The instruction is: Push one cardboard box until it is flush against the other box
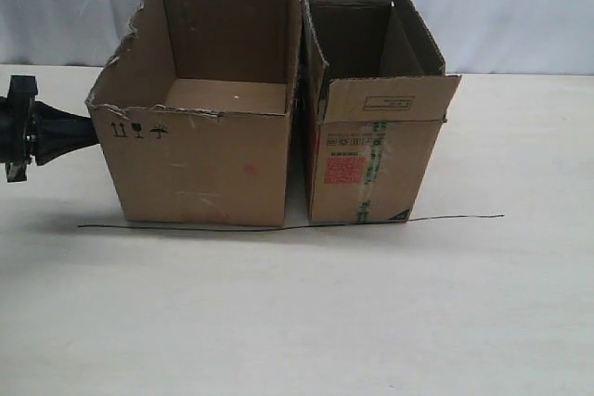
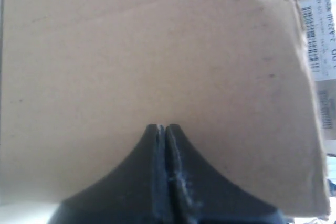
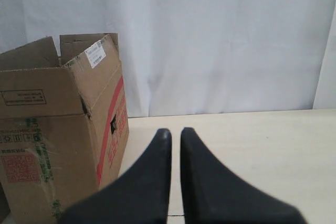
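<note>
The wide cardboard box (image 1: 200, 159) with ragged top edges stands left of centre, its white barcode label (image 2: 320, 35) showing at the edge of the left wrist view. The other box (image 1: 371, 155), narrower, with a red stamp and green tape, stands right beside it; a clear gap shows between them low down. My left gripper (image 1: 93, 129) is shut, its tips (image 2: 161, 127) pressed against the wide box's left wall (image 2: 157, 56). My right gripper (image 3: 175, 131) hovers over the table beside the other box (image 3: 58, 129), nearly shut with a thin slit and nothing held.
A thin black line (image 1: 288, 226) runs across the pale table (image 1: 297, 322) along the front of both boxes. A white curtain (image 1: 520, 6) hangs behind the table. The right arm is outside the exterior view.
</note>
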`<state>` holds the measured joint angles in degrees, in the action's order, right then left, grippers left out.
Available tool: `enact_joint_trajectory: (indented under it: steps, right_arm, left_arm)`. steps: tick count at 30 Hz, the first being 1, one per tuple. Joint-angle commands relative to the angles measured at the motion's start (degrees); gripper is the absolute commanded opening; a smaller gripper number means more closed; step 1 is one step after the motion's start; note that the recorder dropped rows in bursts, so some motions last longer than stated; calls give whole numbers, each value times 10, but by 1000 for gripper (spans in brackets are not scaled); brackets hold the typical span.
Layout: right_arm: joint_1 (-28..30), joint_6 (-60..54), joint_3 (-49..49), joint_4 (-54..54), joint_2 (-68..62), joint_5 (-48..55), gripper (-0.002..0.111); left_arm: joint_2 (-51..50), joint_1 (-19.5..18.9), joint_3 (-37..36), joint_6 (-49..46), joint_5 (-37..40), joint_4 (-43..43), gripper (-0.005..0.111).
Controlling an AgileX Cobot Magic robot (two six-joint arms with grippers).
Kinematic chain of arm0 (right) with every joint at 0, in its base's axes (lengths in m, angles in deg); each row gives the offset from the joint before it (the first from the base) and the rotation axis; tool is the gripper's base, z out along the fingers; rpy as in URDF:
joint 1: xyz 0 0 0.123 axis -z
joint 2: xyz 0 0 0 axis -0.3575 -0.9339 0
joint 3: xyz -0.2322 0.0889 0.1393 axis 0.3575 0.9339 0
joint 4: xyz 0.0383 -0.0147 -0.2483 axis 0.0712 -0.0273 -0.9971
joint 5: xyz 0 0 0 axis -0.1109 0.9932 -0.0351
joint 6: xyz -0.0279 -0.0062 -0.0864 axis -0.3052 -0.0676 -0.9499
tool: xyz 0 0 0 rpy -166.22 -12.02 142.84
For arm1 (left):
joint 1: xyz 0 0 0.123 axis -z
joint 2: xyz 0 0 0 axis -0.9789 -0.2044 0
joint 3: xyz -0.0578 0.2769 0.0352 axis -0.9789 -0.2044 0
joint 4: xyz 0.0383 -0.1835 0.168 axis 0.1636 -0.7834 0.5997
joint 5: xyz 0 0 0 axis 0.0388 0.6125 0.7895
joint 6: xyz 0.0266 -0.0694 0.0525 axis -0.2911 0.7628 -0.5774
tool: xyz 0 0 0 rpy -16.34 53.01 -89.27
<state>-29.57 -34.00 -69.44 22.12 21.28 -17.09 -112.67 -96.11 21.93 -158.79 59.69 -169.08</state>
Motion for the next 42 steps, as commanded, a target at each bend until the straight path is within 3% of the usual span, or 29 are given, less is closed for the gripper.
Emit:
enact_joint_trajectory:
  steps: [1,4,9,14,17,22,30,36,42]
  right_arm:
    - [-2,0,3,0,2,-4,5]
    - [-2,0,3,0,2,-4,5]
    - [-2,0,3,0,2,-4,5]
    - [-2,0,3,0,2,-4,5]
    - [-2,0,3,0,2,-4,5]
    - [-2,0,3,0,2,-4,5]
    - [-2,0,3,0,2,-4,5]
    - [-2,0,3,0,2,-4,5]
    - [-2,0,3,0,2,-4,5]
  left_arm:
    - [-1,1,3,15,28,-18,0]
    - [-1,32,3,15,28,-39,0]
    - [-1,39,3,6,3,-41,0]
    - [14,-25,3,-8,0,-48,0]
    - [87,-64,3,-16,-44,27,0]
    - [230,-66,-6,26,-114,160,0]
    - [494,-61,-133,10,-171,53,0]
    - [695,-3,-260,10,-235,37,0]
    - [832,35,-346,9,-244,-100,0]
